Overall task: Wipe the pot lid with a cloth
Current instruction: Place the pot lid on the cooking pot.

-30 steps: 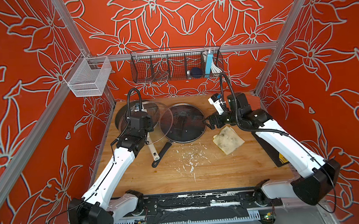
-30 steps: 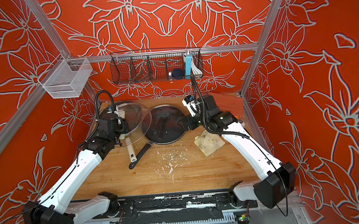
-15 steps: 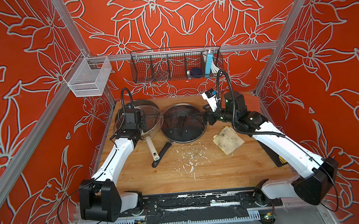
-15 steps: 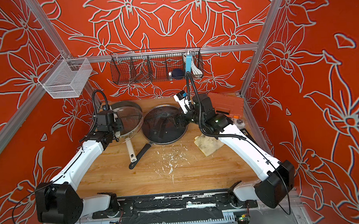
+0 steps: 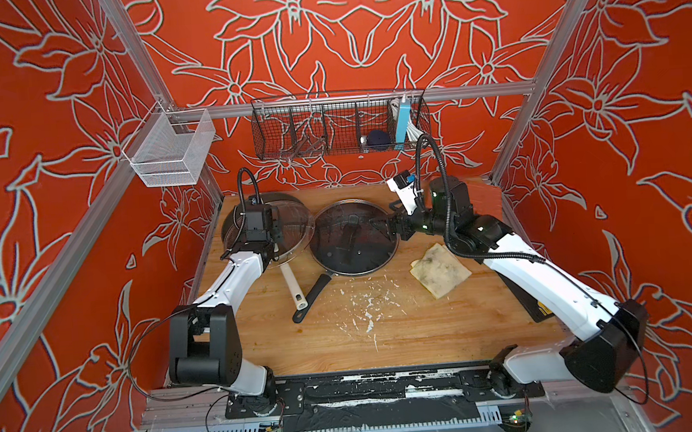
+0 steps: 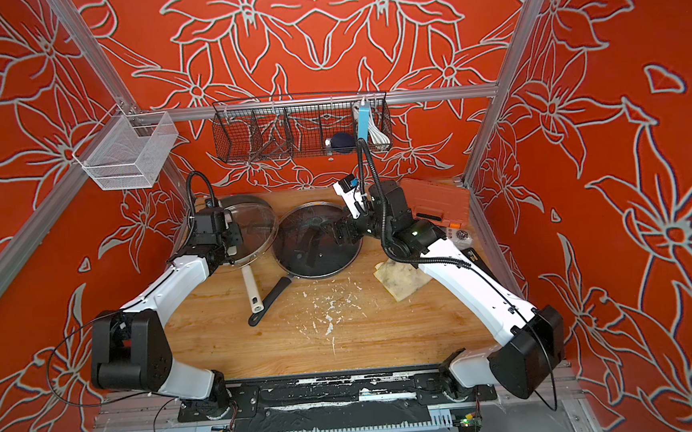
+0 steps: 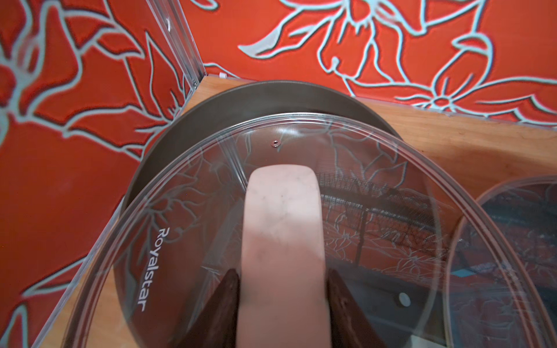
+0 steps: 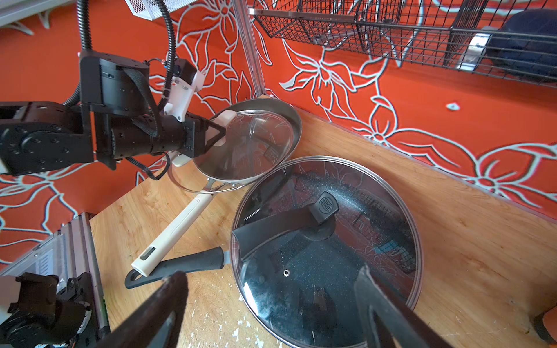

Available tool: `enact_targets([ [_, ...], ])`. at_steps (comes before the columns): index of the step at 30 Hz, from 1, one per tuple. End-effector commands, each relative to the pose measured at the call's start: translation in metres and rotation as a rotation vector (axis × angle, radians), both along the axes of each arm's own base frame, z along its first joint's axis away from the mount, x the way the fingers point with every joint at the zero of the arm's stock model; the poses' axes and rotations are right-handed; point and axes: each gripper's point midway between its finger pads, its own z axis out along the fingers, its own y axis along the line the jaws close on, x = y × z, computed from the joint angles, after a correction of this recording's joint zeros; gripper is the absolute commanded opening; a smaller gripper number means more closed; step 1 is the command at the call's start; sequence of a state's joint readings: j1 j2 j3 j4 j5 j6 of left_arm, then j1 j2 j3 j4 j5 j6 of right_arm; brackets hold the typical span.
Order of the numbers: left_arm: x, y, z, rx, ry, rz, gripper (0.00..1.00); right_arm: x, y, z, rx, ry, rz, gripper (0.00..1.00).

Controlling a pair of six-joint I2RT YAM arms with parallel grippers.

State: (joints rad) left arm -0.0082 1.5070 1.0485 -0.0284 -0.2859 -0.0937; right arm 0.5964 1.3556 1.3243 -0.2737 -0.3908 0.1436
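Glass lid (image 7: pixel 376 211) is held slanted above its grey pan (image 7: pixel 271 99) — left gripper (image 7: pixel 281 277) clenched on the cream handle (image 7: pixel 281 217), probably to set it back down. Right gripper (image 8: pixel 270 273) hangs released; the cloth (image 5: pixel 440 269) lies on the table (image 5: pixel 386 339) beside that arm.

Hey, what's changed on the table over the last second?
The left gripper, shut on the clear lid by its cream handle, carried it a little toward the left wall, back over the cream-handled pan, and that arm's elbow folded up. The open right gripper slid further over the dark pan's lid. Nothing was grasped or released. The cloth and both pans stayed put.
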Motion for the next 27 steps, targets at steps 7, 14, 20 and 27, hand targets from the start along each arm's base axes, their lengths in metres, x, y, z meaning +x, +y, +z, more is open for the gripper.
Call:
enact_targets([
  [7,0.06,0.02,0.106,0.146,-0.362,0.012,0.0,0.005,0.003,0.003,-0.012,-0.044,-0.005,0.89],
  [14,0.07,0.037,0.095,0.183,-0.342,0.03,0.0,0.005,0.0,0.003,-0.018,-0.056,-0.014,0.89],
  [20,0.069,0.05,0.079,0.168,-0.329,0.055,0.0,0.009,0.002,0.004,-0.024,-0.056,-0.013,0.89],
  [27,0.066,0.049,0.063,0.149,-0.319,0.054,0.0,0.012,0.007,0.002,-0.019,-0.043,-0.007,0.89],
])
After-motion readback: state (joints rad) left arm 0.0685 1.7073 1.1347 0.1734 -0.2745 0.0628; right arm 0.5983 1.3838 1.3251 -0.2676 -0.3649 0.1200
